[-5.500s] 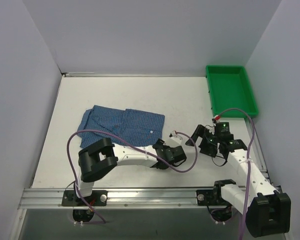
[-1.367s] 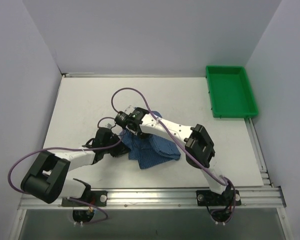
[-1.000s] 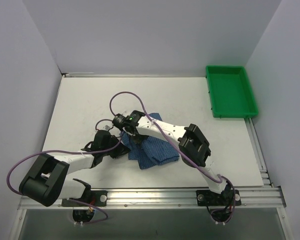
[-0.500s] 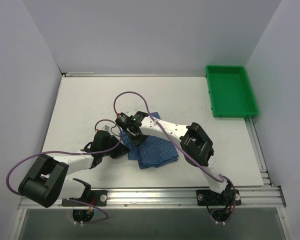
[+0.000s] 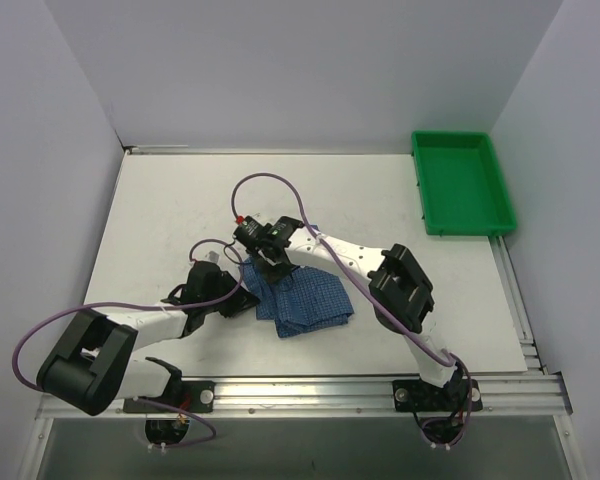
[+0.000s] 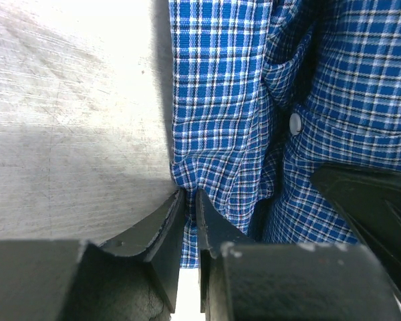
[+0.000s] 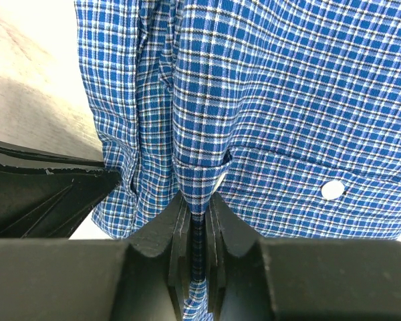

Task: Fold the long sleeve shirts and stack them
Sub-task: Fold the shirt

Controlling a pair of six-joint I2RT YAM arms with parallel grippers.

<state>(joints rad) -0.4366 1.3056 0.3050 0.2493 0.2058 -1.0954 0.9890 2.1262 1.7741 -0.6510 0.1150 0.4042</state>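
Observation:
The long sleeve shirt (image 5: 310,295), blue fine-checked cloth, lies bunched and partly folded at the table's near middle. My left gripper (image 5: 243,297) comes in low from the left and is shut on the shirt's left edge. In the left wrist view its jaws (image 6: 190,195) pinch a thin fold of shirt (image 6: 234,100) beside a white button (image 6: 295,123). My right gripper (image 5: 272,267) reaches over from the right and is shut on a raised fold. In the right wrist view the shirt (image 7: 274,87) runs down between the closed gripper (image 7: 198,200).
A green tray (image 5: 500,190) stands at the back right by the wall. Purple cables (image 5: 270,182) loop above both wrists. The two grippers sit close together; the left one's fingers (image 7: 47,180) show in the right wrist view. White walls enclose three sides of the table.
My right gripper has closed on a fold of the shirt and moved far to the left. The cloth's left edge has drawn in. The left arm has moved left and closed its gripper.

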